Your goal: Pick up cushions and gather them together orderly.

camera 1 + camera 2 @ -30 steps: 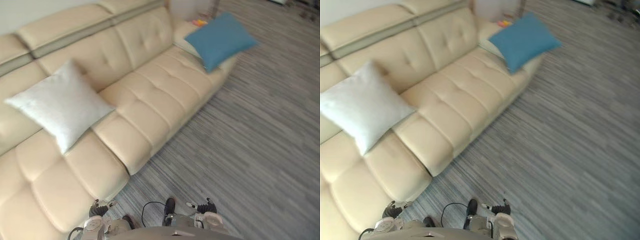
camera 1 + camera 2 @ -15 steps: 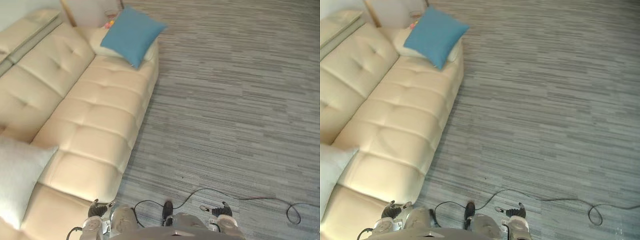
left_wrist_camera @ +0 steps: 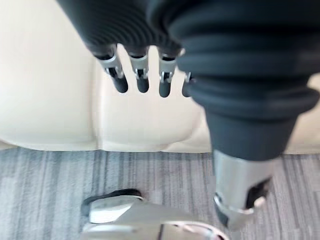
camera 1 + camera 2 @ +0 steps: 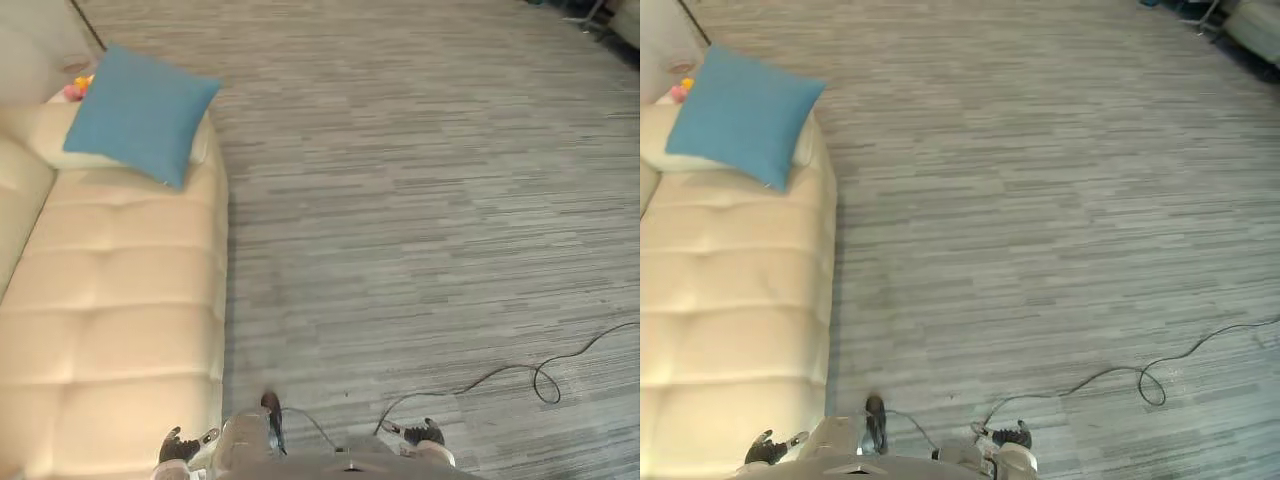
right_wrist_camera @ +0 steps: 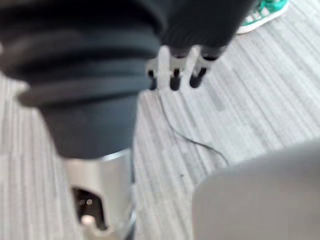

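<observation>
Left wrist view: my left hand [image 3: 165, 30] hung above the front edge of the cream sofa [image 3: 50, 100], where the seat met the grey striped carpet [image 3: 40, 170]. Its fingers [image 3: 142, 75] were straight, slightly apart and closed on nothing. In the right wrist view my right hand [image 5: 175, 30] hung over bare carpet, its fingers [image 5: 174, 75] likewise loose, spread and empty. Past them a person's green-and-white shoe [image 5: 262, 12] stood on the floor. From the head, both hands sat low at my sides, the left just beside the sofa's near end and the right out over the carpet. Beyond my left hand ran the tufted seat, with nothing lying on its near stretch. The blue cushion [image 4: 140, 112] was at the sofa's far end, well apart from both hands and nearer my left side. It lay tilted on top of the sofa's cream armrest [image 4: 40, 150], which showed beneath its edges. Just behind them was a small pink-and-yellow thing [image 4: 76, 88] that I could not identify.
</observation>
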Robot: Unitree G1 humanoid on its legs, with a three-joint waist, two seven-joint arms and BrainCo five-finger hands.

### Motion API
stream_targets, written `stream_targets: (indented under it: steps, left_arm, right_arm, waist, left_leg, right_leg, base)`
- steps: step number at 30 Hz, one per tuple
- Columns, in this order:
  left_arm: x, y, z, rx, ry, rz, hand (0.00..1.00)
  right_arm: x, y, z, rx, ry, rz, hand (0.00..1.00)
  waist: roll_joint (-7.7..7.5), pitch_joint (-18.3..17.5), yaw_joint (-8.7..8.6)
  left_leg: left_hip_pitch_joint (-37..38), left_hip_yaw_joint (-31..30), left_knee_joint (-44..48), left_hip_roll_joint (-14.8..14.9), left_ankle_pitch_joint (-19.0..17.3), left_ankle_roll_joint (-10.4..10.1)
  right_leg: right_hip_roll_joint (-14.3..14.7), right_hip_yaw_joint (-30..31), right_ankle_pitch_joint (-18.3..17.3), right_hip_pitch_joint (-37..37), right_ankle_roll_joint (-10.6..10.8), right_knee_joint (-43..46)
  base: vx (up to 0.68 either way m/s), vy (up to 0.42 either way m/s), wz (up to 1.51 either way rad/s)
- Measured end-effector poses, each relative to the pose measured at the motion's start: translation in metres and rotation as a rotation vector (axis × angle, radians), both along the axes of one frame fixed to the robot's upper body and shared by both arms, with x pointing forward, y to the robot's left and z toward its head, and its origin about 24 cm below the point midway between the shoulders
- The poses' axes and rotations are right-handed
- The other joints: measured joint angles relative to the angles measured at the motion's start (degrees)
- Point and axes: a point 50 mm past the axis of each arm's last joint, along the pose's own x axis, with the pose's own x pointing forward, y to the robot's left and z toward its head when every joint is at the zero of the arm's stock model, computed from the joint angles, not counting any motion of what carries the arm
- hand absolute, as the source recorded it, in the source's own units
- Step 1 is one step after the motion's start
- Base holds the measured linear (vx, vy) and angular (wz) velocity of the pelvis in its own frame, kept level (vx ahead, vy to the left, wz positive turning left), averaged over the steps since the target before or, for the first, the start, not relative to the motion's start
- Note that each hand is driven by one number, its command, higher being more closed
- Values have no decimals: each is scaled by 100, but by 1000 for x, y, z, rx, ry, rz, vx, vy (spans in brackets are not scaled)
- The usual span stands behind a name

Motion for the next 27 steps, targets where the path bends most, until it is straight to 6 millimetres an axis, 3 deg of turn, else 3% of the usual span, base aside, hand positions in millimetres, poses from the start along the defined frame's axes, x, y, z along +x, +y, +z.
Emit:
stream_targets:
  steps: [1, 4, 6, 7, 8, 9, 10, 11, 12, 14, 16, 17, 18, 20, 22, 24, 27]
  left_arm:
    - [1, -1, 0, 3, 1, -12, 0]
    - [5, 0, 1, 10, -8, -11, 0]
    - [13, -3, 2, 9, -25, -16, 0]
    - [16, -7, 2, 4, -29, -34, 0]
    - [20, -5, 3, 8, -38, -41, 0]
    - [22, -5, 3, 9, -41, -42, 0]
    - [21, -3, 3, 15, -40, -41, 0]
    - [21, -3, 3, 16, -37, -43, 0]
    - [21, -9, 2, 1, -38, -33, 0]
    - [21, -14, 1, -16, -47, 2, 0]
    - [19, -18, 0, -37, -51, 66, 0]
    - [19, -18, 1, -37, -54, 65, 0]
    - [22, -16, 2, -32, -64, 62, 0]
    - [24, -14, 3, -27, -78, 59, 0]
    - [27, -17, 5, -30, -92, 52, 0]
    - [29, -17, 5, -29, -97, 51, 0]
    - [26, -18, 4, -31, -85, 46, 0]
  right_arm:
    - [3, -1, 1, -9, -4, 18, 0]
    - [11, 0, 3, -15, -21, 37, 0]
    - [22, -2, 7, -20, -50, 46, 0]
    - [29, -4, 10, -29, -64, 50, 0]
    - [30, -5, 10, -29, -68, 46, 0]
    - [30, -5, 10, -30, -69, 45, 0]
    - [29, -7, 10, -32, -67, 41, 0]
    - [29, -9, 11, -37, -66, 41, 0]
    - [30, -13, 12, -50, -72, 41, 0]
    - [31, -17, 14, -62, -79, 37, 0]
    - [34, -16, 16, -65, -97, 43, 0]
    - [34, -15, 16, -61, -97, 43, 0]
    - [32, -11, 15, -51, -93, 41, 0]
    - [31, -11, 14, -45, -91, 30, 0]
    - [33, -10, 15, -33, -102, 11, 0]
    - [33, -8, 14, -24, -102, -3, 0]
    - [30, -11, 13, -27, -95, -26, 0]
  waist:
    - [47, 29, -14]
    - [57, 65, -85]
    - [141, 136, -192]
    - [218, 212, -273]
    - [184, 242, -328]
    - [165, 264, -357]
    - [41, 299, -403]
    - [68, 304, -417]
    - [261, 310, -409]
    - [436, 353, -352]
    - [651, 457, -215]
    - [684, 472, -189]
    - [577, 591, -138]
    - [571, 583, -94]
    - [568, 583, -20]
    - [517, 615, 47]
    - [486, 616, 156]
  left_leg:
    - [426, -1, -106, -14, -204, -18]
    - [1008, -5, -416, -6, -300, 55]
    - [1387, -42, -781, 32, -317, 38]
    - [1661, -88, -1105, 74, -279, -29]
    - [1841, -230, -1273, 6, -278, -133]
    - [1942, -300, -1316, -9, -323, -211]
    - [2268, -582, -1372, -42, -502, -457]
    - [2351, -696, -1353, -5, -534, -485]
    - [2313, -916, -956, 198, -570, -545]
    - [1769, -1115, 425, 480, -523, -606]
    - [509, -1124, 3396, 1153, 28, -714]
    - [414, -1072, 3663, 1223, 12, -688]
    - [142, -893, 4140, 1344, -25, -628]
    - [-302, -573, 4042, 1330, -107, -545]
    - [-716, -222, 3186, 1246, -207, -459]
    - [-898, -40, 1559, 978, -137, -497]
    - [-804, 115, -887, 530, 685, -617]
  right_leg:
    - [-343, -688, -108, -115, -517, 251]
    - [-469, -1336, -407, -432, -731, -372]
    - [-237, -1425, -304, -815, -805, -1713]
    - [29, -1260, 357, -894, -724, -3339]
    - [116, -1065, 890, -894, -701, -4256]
    - [117, -951, 1155, -894, -684, -4542]
    - [114, -658, 1953, -789, -885, -4794]
    - [114, -628, 2231, -773, -967, -4641]
    - [188, -739, 2018, -848, -1090, -4076]
    - [277, -952, 1643, -707, -1173, -3872]
    - [594, -1080, 1198, -123, -1381, -3844]
    - [617, -1100, 1144, 5, -1408, -3848]
    - [646, -1101, 949, 376, -1439, -3916]
    - [627, -1089, 784, 950, -1458, -4276]
    - [613, -1064, 768, 1337, -1395, -4685]
    - [521, -1082, 764, 1662, -1233, -4970]
    - [326, -1090, 544, 2164, -939, -5316]
  base:
    - [452, 121, -5]
    - [433, 33, 8]
    - [503, -44, 19]
    - [680, -92, 41]
    - [401, -67, 52]
    - [555, -172, 79]
    - [459, -183, 72]
    - [687, -287, 83]
    - [561, -273, 48]
    - [538, -277, 38]
    - [523, -233, 8]
    - [525, -170, -11]
    - [497, -141, 4]
    - [513, -107, 6]
    - [473, -4, -3]
    - [456, 86, 5]
    - [480, 181, 0]
